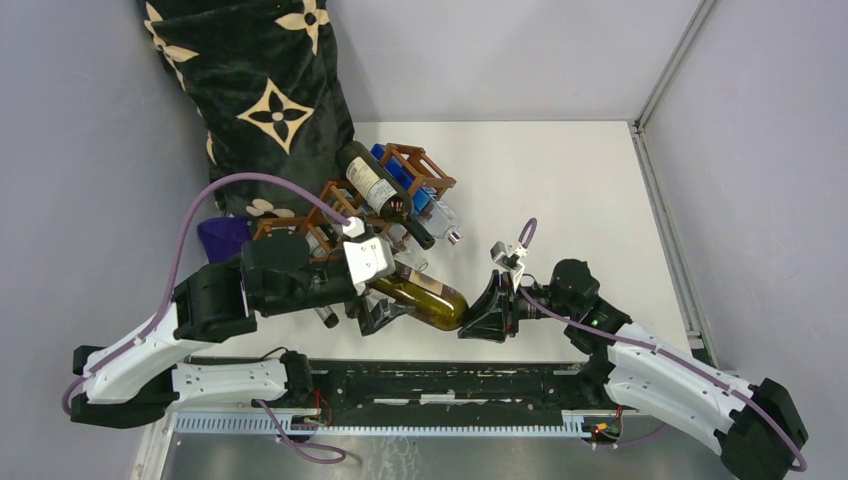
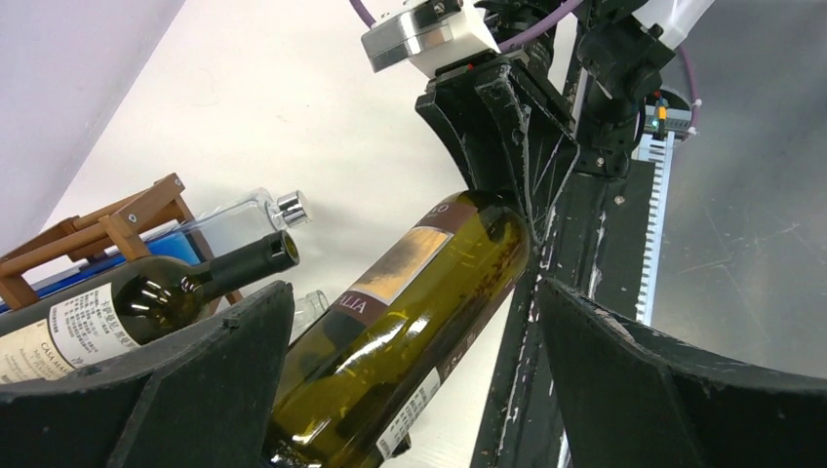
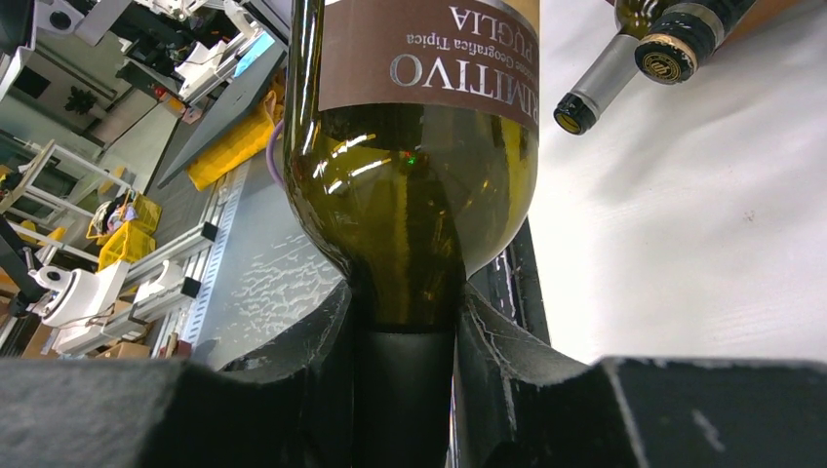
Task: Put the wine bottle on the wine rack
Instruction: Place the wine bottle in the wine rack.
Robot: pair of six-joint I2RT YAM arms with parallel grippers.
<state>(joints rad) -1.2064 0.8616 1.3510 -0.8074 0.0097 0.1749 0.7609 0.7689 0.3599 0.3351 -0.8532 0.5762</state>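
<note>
Glossy olive-green glass on the wine bottle (image 3: 410,195), its brown paper label (image 3: 429,54) matt — the fingers (image 2: 176,390) are rough, matt black plastic. The wine rack (image 2: 107,226) shows reddish-brown wood; the worktop (image 1: 570,190) is smooth matt white — the cloth (image 1: 260,90) plush black.

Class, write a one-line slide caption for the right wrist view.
Right claw gripping the wine bottle by its neck, other bottle tops behind.

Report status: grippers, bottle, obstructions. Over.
Right gripper shut on wine bottle neck. Left gripper open, astride it. Wine rack already carries other bottles.
</note>
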